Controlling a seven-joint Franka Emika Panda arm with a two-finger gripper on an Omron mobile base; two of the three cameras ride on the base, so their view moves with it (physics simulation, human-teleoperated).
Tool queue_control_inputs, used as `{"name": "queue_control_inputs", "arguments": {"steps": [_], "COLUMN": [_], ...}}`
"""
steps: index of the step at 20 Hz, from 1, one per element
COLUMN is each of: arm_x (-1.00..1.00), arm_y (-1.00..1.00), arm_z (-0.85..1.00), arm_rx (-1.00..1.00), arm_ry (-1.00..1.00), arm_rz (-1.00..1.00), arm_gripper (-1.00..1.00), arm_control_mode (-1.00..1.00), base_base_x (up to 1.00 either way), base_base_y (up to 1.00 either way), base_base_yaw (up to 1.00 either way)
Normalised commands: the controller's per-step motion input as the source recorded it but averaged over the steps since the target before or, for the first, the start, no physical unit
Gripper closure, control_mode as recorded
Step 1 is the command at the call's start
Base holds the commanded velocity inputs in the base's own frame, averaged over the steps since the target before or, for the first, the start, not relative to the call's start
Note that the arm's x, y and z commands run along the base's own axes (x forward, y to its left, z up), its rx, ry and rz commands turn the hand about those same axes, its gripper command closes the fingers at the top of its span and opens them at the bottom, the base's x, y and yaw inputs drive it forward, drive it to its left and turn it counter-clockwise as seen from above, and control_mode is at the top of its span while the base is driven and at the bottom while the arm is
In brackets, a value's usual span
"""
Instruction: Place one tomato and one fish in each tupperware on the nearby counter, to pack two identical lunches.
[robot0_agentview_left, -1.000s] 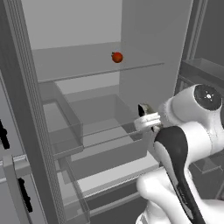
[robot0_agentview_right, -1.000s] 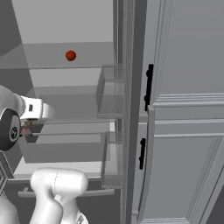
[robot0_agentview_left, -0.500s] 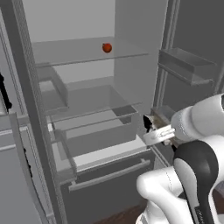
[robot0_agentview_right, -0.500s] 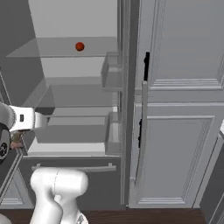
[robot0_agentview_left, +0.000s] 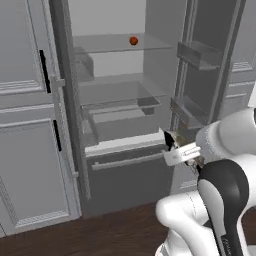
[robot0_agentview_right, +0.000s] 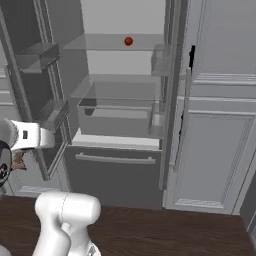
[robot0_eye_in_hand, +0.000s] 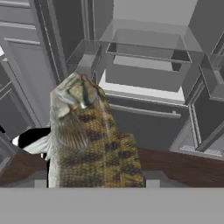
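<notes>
Open fridge doors show glass shelves (robot0_agentview_left: 120, 50); one tomato (robot0_agentview_left: 133, 41) sits near the middle of the top shelf. Outside the fridge, the gripper (robot0_agentview_left: 171, 141) is closed on a fish (robot0_eye_in_hand: 85, 135), probably to carry it to a tupperware.
</notes>
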Motion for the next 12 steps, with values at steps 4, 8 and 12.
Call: {"name": "queue_control_inputs", "arguments": {"steps": [4,8,12], "arm_x": [0.0,0.0,0.0], "arm_y": [0.0,0.0,0.0], "arm_z": [0.0,0.0,0.0], "arm_rx": [0.0,0.0,0.0], "arm_ry": [0.0,0.0,0.0], "arm_rz": [0.0,0.0,0.0], "arm_gripper": [1.0,1.0,1.0], "arm_control_mode": [1.0,1.0,1.0], "base_base_x": [-0.61,-0.12,0.4], "base_base_y": [0.61,0.73,0.7], "base_base_yaw": [0.71,0.74,0.62]}}
